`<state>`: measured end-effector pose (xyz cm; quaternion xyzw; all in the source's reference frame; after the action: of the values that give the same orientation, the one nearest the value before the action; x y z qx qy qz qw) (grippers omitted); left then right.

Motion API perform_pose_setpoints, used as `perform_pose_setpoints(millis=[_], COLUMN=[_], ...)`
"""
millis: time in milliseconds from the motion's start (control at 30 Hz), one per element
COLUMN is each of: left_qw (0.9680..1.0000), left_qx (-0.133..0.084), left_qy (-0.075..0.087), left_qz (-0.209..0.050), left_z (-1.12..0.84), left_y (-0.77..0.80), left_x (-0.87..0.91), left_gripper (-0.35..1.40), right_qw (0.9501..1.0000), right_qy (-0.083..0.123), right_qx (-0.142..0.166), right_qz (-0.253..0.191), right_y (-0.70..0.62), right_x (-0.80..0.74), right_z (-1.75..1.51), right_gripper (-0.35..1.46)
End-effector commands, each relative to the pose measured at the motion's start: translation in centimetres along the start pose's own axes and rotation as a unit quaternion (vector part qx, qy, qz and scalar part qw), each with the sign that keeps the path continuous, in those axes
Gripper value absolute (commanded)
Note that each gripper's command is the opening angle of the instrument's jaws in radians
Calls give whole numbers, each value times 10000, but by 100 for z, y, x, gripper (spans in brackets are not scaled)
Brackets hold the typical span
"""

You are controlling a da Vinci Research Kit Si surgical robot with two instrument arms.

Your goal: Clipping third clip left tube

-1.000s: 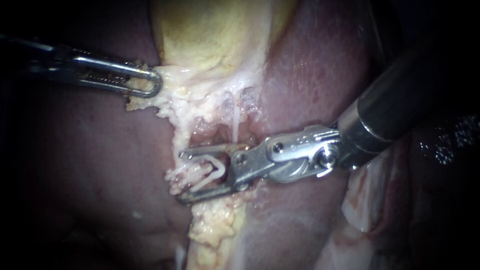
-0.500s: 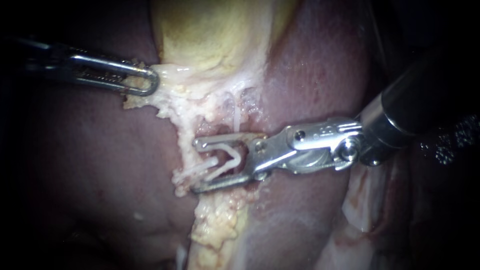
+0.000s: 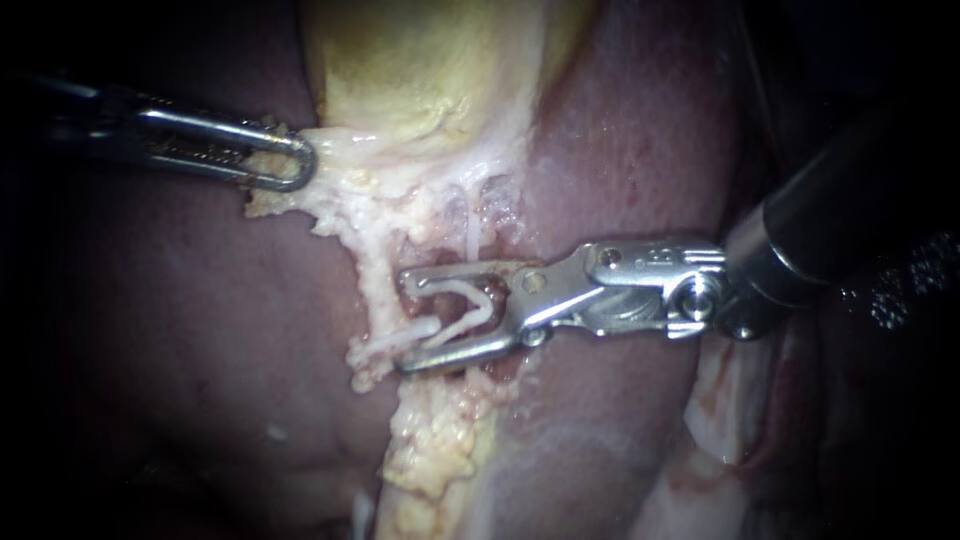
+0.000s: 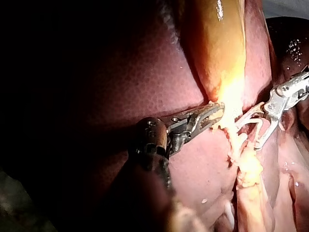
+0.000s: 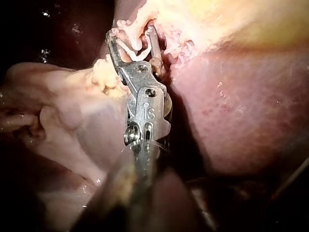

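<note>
Hard to make out: we can't tell which strand is the left tube. The best candidate is a pale tube (image 3: 385, 342) poking out of the fatty band below the gallbladder (image 3: 430, 70). Its end meets the mouth of the right jaws, but we can't see whether it sits inside the clip (image 3: 483, 303) or just ahead of it. A thinner white strand (image 3: 470, 235) hangs above the jaws, near the upper jaw. We can't tell if it touches.

Both shafts run off into the dark at the edges. In the left wrist view, glare washes out the gallbladder's lower end, and the clip there is only a pale line.

Right instrument (image 3: 405, 320) (image 5: 130, 33) (image 4: 248, 134): jaws spread wide, with the white V-shaped clip (image 5: 131, 52) seated between them. The clip's apex is at the hinge end, its legs lie along both jaws and it opens toward the tube. The jaws are gripping the clip, which is not squeezed flat.

Left instrument (image 3: 300, 165) (image 4: 212, 116): jaws clenched on the pale fringe at the gallbladder's lower edge, well apart from the clip and up and to the left of it in the endoscope view.

Liver (image 3: 200, 330) lies on both sides of the fatty band and under both instruments.
</note>
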<state>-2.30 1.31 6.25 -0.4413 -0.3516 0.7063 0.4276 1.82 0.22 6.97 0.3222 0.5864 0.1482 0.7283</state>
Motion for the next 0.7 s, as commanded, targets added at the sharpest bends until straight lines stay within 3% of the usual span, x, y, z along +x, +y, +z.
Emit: perform_pose_setpoints(millis=[33,267,700], left_qw=[10000,10000,10000], left_qx=[1,1,4], left_qy=[0,0,2], left_qz=[0,0,-2], left_z=[0,0,2], left_y=[0,0,0], left_x=[0,0,1], left_gripper=[-35,-35,-35], right_qw=[10000,9992,9955], right_qy=[35,313,720], right_qx=[30,147,490], right_qz=[26,221,386], right_y=[2,13,21], right_x=[0,2,10], right_z=[0,9,33], right_gripper=[50,50,50])
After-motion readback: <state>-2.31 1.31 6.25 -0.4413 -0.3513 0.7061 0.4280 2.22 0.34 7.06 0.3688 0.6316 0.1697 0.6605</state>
